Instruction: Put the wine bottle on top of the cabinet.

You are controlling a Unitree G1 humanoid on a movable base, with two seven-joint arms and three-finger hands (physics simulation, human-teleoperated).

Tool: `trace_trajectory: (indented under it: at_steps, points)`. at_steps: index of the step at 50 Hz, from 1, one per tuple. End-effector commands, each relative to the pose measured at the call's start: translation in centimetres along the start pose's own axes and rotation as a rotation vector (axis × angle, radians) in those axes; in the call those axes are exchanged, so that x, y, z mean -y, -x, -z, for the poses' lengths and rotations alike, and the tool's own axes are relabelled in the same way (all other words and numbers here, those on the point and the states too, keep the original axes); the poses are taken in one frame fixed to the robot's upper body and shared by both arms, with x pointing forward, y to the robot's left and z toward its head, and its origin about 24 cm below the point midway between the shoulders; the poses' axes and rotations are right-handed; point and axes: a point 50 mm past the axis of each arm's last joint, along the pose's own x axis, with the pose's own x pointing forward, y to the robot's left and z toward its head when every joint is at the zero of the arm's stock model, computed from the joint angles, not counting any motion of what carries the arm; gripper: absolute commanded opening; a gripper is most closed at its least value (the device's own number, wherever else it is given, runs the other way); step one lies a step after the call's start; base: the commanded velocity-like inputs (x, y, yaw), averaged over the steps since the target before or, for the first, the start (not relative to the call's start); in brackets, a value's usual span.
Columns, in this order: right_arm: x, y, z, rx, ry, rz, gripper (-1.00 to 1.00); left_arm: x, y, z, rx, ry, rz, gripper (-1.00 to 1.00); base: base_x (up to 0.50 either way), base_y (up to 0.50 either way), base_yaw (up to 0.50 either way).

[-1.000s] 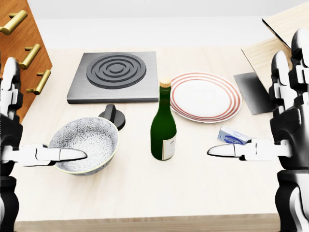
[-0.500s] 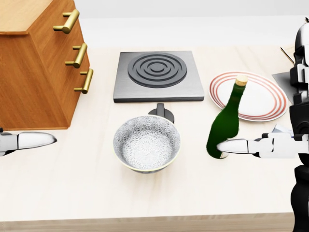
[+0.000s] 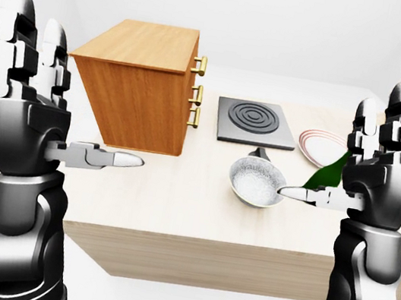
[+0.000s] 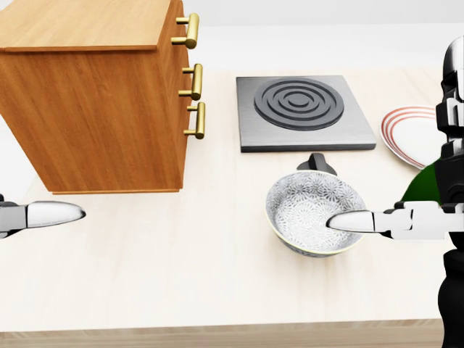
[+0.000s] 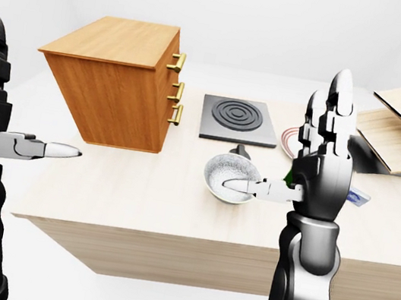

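- The whole head view has shifted: the wooden cabinet [image 4: 94,94] now fills its upper left, so the base has moved leftward, towards the target.
- The wine bottle [image 3: 329,174], upright earlier, now leans tilted behind the right hand [image 3: 378,168], fingers spread, only the thumb near it.
- The left hand [image 3: 27,102] is spread, empty.
- Only the eye views show the cabinet's bare top; the head view hides most of the bottle.
- The patterned bowl [image 4: 314,215] sits between them on the counter [image 4: 181,268].

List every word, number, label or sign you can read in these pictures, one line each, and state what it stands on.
No text can be read anywhere.
Small blue and white box beside the right hand: printed markings, too small and blurred to read.
Wine bottle: largely hidden behind that hand; no label shows.
Wooden cabinet: bare.
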Motion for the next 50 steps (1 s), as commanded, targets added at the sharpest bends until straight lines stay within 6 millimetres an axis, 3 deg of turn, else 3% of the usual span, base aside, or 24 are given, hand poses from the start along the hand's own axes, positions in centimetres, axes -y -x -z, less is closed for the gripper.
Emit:
trace_trajectory:
  at_steps: [1,13,22,50]
  points:
    - [-0.06,0.04,0.00,-0.001,0.003,-0.005,1.00,0.10,0.13,0.19,-0.011,0.001,0.004,1.00,0.00,0.50,0.00]
    - [0.26,-0.16,0.14,-0.002,-0.009,0.020,1.00,0.26,0.22,0.64,-0.032,0.000,0.011,1.00,0.00,0.49,0.00]
    - [0.25,-0.09,0.16,-0.002,-0.034,0.011,1.00,0.32,0.40,0.78,-0.041,0.000,0.015,1.00,0.00,0.00,0.00]
    - [0.14,0.01,-0.06,0.004,-0.027,0.006,1.00,0.31,0.56,0.46,-0.032,0.001,0.018,1.00,0.50,0.00,0.00]
